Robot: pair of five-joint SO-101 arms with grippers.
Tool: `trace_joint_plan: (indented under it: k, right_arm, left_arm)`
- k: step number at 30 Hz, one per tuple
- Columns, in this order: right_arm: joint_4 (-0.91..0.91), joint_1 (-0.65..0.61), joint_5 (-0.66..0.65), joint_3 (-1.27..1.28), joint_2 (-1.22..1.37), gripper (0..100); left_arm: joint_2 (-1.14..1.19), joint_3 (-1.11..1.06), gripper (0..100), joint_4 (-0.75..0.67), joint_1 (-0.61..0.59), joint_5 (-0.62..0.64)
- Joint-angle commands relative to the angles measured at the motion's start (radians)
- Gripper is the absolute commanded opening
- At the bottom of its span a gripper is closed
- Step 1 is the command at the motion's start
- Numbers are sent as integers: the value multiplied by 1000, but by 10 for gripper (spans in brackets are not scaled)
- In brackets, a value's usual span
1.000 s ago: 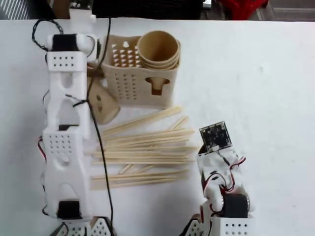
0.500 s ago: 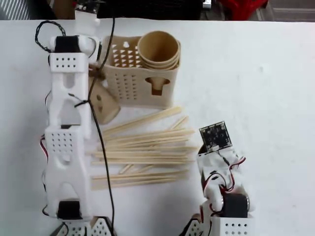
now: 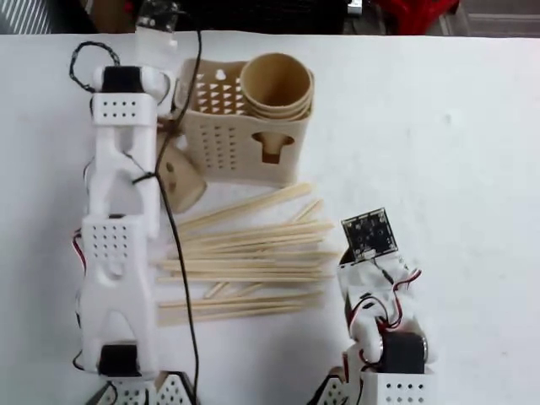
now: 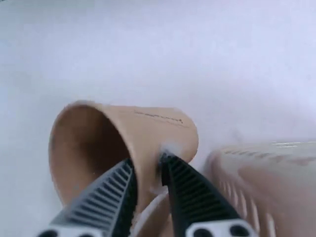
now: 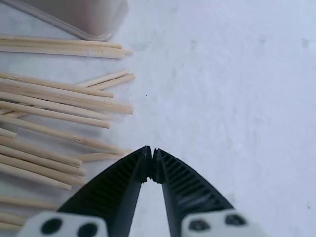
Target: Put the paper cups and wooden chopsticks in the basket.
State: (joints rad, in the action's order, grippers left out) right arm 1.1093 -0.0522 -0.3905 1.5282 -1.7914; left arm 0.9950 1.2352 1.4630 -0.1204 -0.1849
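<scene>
The left gripper (image 4: 147,170) pinches the rim of a paper cup (image 4: 98,143), one finger inside. The cup is tipped on its side just beside the basket (image 3: 228,148). The right gripper (image 5: 151,165), closed on nothing, sits farther off by the wooden chopsticks (image 3: 245,261).

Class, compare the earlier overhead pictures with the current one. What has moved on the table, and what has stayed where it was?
The left arm has swung slightly toward the basket. The basket, with its stacked cups, has shifted a little toward the right arm's side. The left gripper stays clamped on the wall of the paper cup beside the basket. The chopsticks and the shut right gripper have not moved.
</scene>
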Motion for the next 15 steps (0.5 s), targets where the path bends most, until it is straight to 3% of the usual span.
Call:
trace_joint_plan:
  k: [1, 3, 6, 15]
  right_arm:
    - [-5, 8, -6, -12, -10, 16]
    - [-5, 8, -6, -12, -10, 16]
    - [-5, 8, -6, -12, -10, 16]
    - [-5, 8, -6, -12, -10, 16]
  left_arm:
    - [33, -14, 63, 2, 4, -8]
    - [31, -14, 15, -3, -1, -8]
    - [-10, 9, 19, 9, -15, -11]
    - [-196, 264, 20, 233, -58, -38]
